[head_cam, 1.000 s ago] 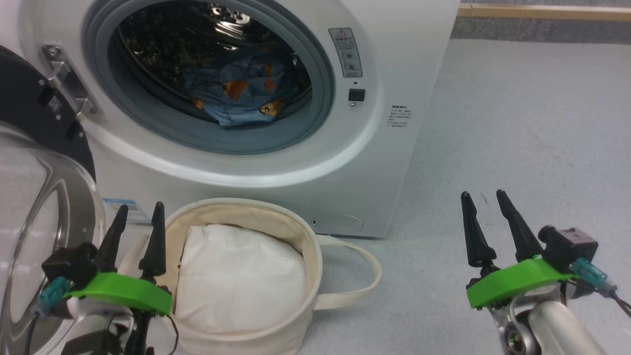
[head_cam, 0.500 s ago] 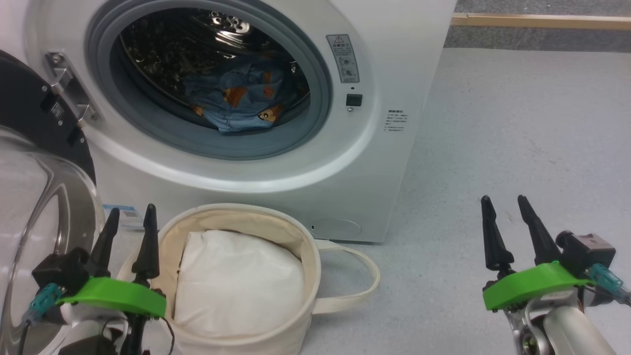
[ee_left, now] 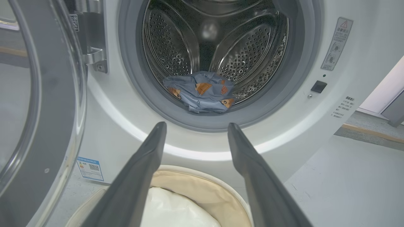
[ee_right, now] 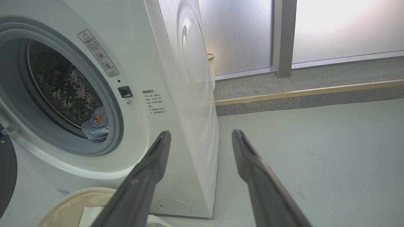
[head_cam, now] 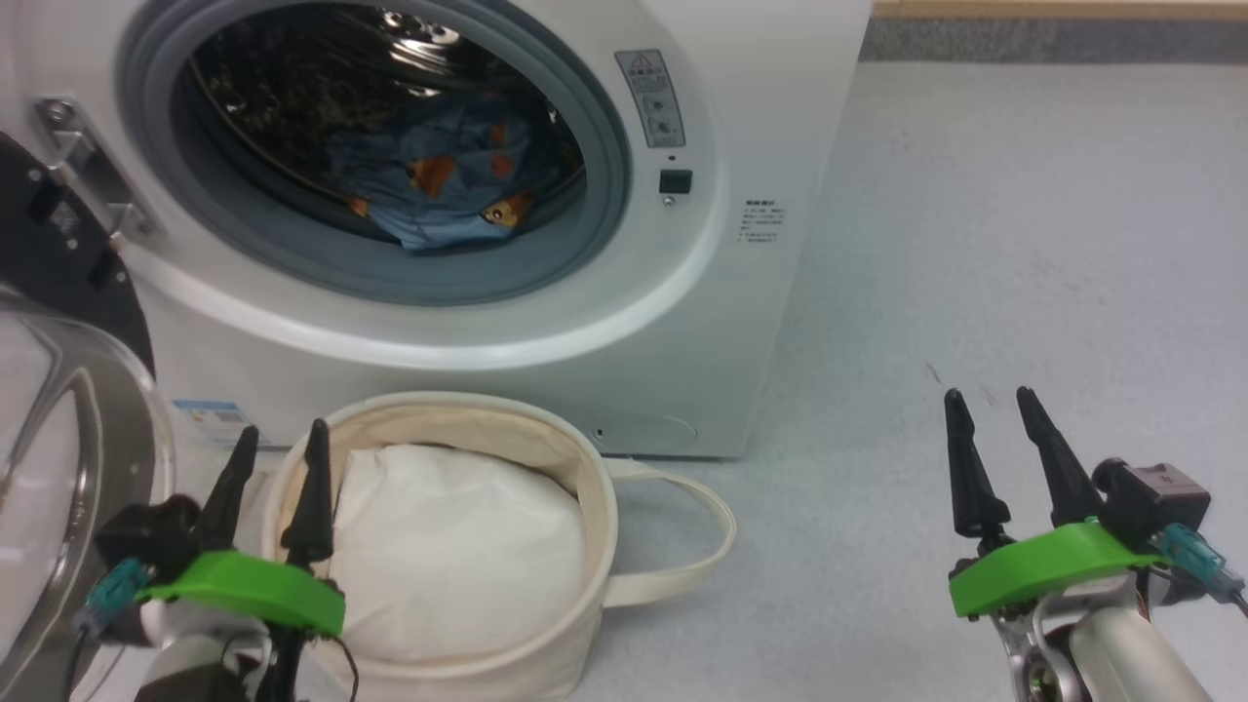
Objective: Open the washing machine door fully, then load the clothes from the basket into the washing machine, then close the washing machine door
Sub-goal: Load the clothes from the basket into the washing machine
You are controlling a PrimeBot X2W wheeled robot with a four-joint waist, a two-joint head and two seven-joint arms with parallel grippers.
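Note:
The white washing machine (head_cam: 702,312) stands with its door (head_cam: 68,429) swung open at the left, glass bowl facing me. Blue bear-print clothes (head_cam: 429,190) lie at the front of the steel drum, and these clothes (ee_left: 199,91) also show in the left wrist view. The cream basket (head_cam: 468,419) sits on the floor below the opening, with a plain white bundle (head_cam: 458,556) inside. My left gripper (head_cam: 283,429) is open and empty, over the basket's left rim. My right gripper (head_cam: 987,393) is open and empty, above the floor right of the machine.
One basket handle loop (head_cam: 702,526) lies on the grey floor toward the right. A raised kerb with a wooden strip (ee_right: 300,91) and frosted panels run behind the machine. The door hinge (ee_left: 94,56) is at the opening's left edge. Open floor (head_cam: 1024,244) spreads to the right.
The head view has swung a little, so machine and basket sit further left in the picture. Both grippers stay open and empty. The left fingertips now overlap the basket's left rim.

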